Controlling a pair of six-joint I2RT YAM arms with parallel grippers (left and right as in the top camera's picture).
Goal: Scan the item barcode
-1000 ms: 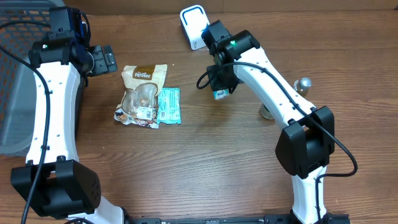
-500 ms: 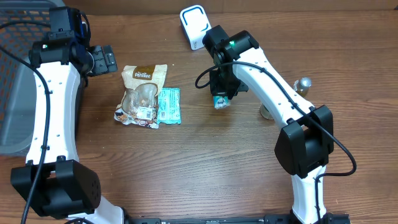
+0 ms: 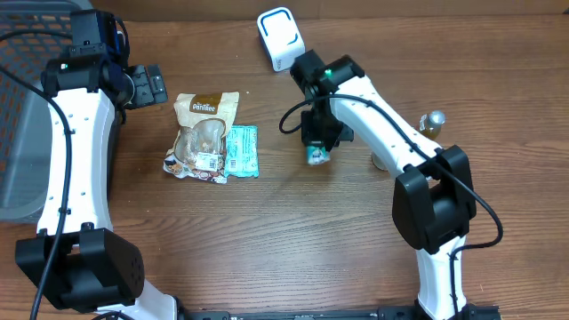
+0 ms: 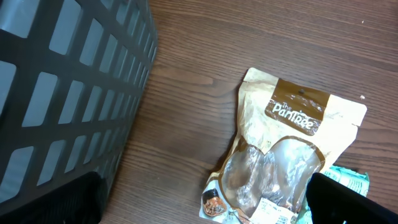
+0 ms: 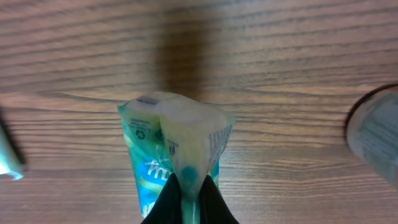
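At the left edge of the overhead view a basket was seen. Just right of it, in the upper left, the left hand was held above the worktop. Its jaws were spread wide, nothing was carried between them, and no shift was noted over the last second. Below and to the right of that hand a pouch was laid flat, with a teal packet touching its right edge. Neither had been disturbed.

At the upper centre the scanner was stood on the worktop. The one change was found right of centre. The right hand had been brought down the frame, away from the scanner, and now lay well apart from it. Its jaws were pinched tight on the top seam of a small teal sachet, the item to be scanned. In the wrist view the sachet was seen hanging from that pinch, just over the wood. Whether it was already touching the worktop could not be told.

From this retreat it may be judged that the pass before the scanner had been made and that the sachet was being taken to be set down. A plain re-aiming cannot be ruled out, and no sign of a read was shown. Farther right a bottle was left untouched.
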